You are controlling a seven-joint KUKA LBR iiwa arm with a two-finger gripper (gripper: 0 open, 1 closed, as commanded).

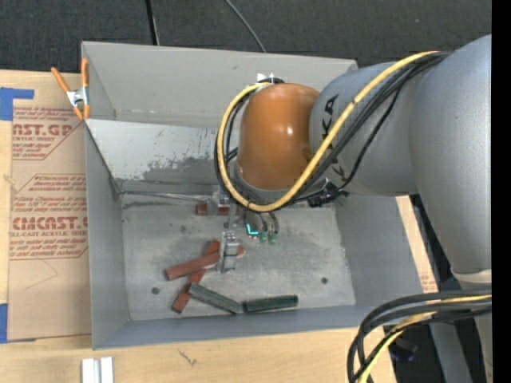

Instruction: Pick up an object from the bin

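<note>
The pincer (230,255) sat low, just beside a reddish-brown stick (192,268); whether it was open or gripping could not be told, so the pick looked undone.

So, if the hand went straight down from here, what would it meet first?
Probably the right end of the reddish-brown bar lying on the bin floor, directly under the hand. Depth is unclear from above, so it might instead land on bare floor just beside it.
</note>
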